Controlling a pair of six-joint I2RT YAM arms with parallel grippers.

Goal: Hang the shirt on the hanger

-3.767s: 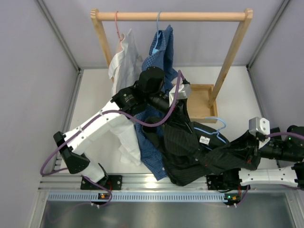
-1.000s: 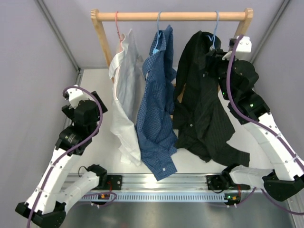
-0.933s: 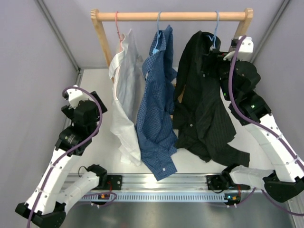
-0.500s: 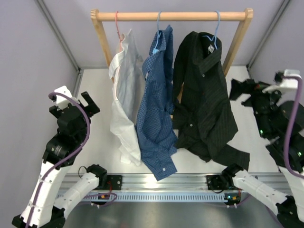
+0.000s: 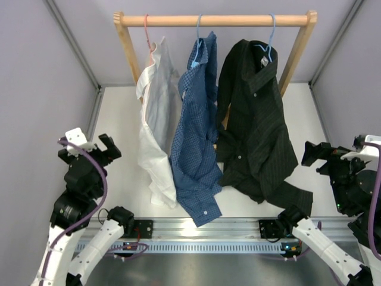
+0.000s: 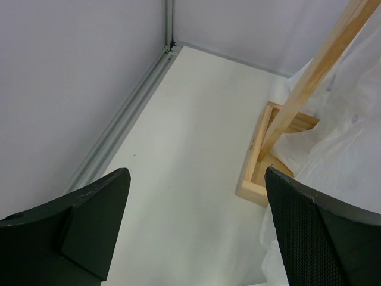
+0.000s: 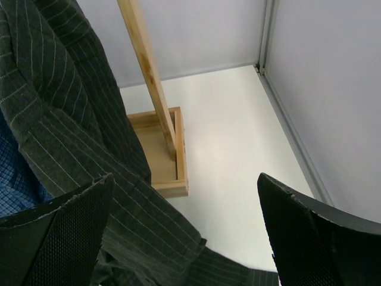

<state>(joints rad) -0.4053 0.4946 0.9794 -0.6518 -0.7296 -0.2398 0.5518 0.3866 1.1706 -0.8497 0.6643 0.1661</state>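
Observation:
The black pinstriped shirt [image 5: 253, 119] hangs on the light-blue hanger [image 5: 271, 37], whose hook is over the wooden rail at the right. Its hem and one sleeve [image 5: 293, 196] trail on the table. In the right wrist view the shirt [image 7: 65, 113] fills the left side. My right gripper [image 5: 318, 158] [image 7: 187, 232] stands open and empty near the right wall, apart from the shirt. At the near left, my left gripper [image 5: 99, 150] [image 6: 196, 229] is also open, with only bare table between its fingers.
The wooden rack [image 5: 214, 21] spans the back; its feet [image 6: 262, 173] [image 7: 172, 161] rest on the table. A white shirt [image 5: 156, 113] on a pink hanger [image 5: 147, 30] and a blue checked shirt [image 5: 199, 137] hang left of the black one. Grey walls close both sides.
The shirt went from my grippers onto the rail. My right gripper let go at the hanger and drew back to the right. The left arm pulled back toward the near left.

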